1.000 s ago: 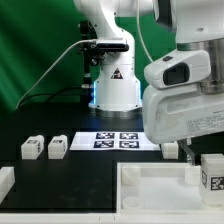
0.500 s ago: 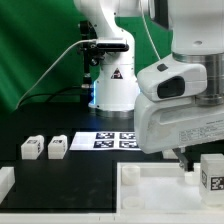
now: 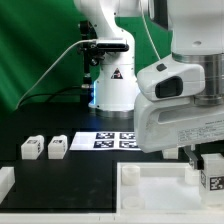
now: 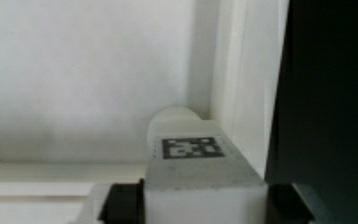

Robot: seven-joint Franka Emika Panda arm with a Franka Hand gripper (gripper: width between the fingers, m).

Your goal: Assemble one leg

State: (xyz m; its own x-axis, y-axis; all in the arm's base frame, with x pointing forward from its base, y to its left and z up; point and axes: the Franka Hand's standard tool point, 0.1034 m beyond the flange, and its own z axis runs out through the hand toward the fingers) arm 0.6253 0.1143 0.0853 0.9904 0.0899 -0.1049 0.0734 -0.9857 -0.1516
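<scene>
At tray point(image 3: 150, 186) corner, end effector point(image 4: 204, 204) clamped on upright leg point(image 4: 195, 150) betw. fingers point(image 4: 123, 206).

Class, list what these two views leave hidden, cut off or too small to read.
- Wrist view: gripper fingertips cut off by the edge; grip on the leg unclear.
- Exterior view: the arm hides part of the marker board.
- Exterior view: tags on two loose legs too small.

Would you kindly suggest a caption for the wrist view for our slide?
The gripper straddles the leg, its tag facing the camera, beside the white tray part's raised rim.
</scene>
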